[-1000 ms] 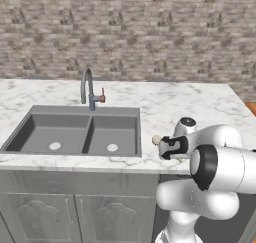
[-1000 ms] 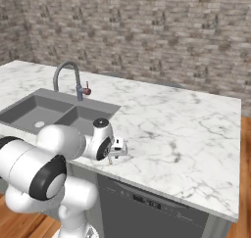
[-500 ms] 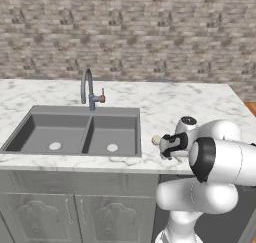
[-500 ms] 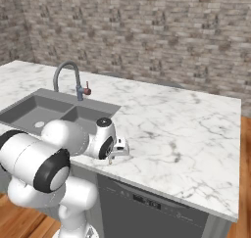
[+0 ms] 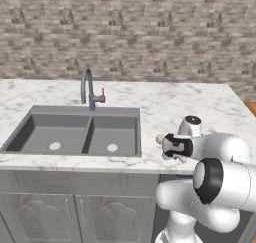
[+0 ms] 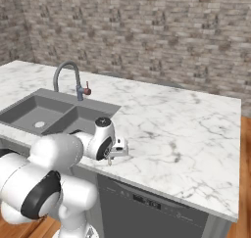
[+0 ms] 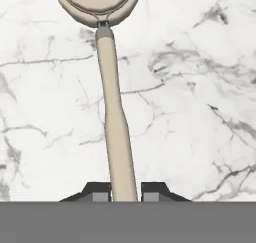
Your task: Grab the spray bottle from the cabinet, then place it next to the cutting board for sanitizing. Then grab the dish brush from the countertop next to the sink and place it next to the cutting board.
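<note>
A: Location of dish brush (image 7: 116, 132)?
B: Flat on white marble surface (image 6: 186, 134), just right of sink (image 5: 75, 134), near front edge. Cream head (image 5: 160, 138) toward sink.

A: Hand (image 7: 125, 191) condition?
B: Lowered over brush, fingertips (image 7: 97, 192) pressed against both sides of tan handle (pinching it). Handle running up between them to round head.

A: Faucet (image 5: 89, 89)?
B: Upright behind basins, red detail on side.

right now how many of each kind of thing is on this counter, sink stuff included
sink basins: 2 (left, right)
faucet: 1
dish brush: 1, handle between the shut end effector fingers
total: 4
</note>
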Motion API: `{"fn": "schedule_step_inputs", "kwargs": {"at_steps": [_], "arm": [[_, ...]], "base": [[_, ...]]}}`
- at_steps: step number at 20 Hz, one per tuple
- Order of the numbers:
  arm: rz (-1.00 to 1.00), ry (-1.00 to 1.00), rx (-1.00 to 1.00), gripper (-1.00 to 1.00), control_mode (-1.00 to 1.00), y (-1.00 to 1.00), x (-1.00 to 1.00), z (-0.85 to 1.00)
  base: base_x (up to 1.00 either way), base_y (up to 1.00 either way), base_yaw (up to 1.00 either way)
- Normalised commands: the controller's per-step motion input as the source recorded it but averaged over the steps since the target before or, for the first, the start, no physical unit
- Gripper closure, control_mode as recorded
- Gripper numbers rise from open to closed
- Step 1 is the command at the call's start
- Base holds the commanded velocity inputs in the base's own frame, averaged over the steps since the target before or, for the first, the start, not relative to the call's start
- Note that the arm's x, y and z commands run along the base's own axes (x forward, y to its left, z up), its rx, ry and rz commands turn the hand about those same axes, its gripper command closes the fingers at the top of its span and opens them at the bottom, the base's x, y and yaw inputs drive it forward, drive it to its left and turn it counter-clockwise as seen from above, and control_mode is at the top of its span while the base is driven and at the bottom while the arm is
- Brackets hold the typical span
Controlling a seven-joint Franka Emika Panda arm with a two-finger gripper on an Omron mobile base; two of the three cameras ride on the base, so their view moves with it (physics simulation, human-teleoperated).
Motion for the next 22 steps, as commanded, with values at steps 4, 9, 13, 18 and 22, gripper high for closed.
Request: {"fn": "schedule_step_inputs", "kwargs": {"at_steps": [4, 9, 13, 18, 22], "arm": [[-0.01, -0.17, 0.0, 1.0, -1.0, 0.05, -0.68, 0.22], [-0.12, -0.32, 0.0, 1.0, -1.0, 0.0, -0.66, 0.83], [-0.1, -0.36, 0.0, 1.0, -1.0, 0.0, -0.58, 0.94], [-0.05, -0.33, -0.01, 1.0, -1.0, 0.01, -0.63, 0.98], [-0.05, -0.21, -0.03, 1.0, -1.0, 0.0, -0.68, 0.98]], "base": [[0.0, 0.0, 0.0], [0.0, 0.0, 0.0], [0.0, 0.0, 0.0], [0.0, 0.0, 0.0], [0.0, 0.0, 0.0]]}}
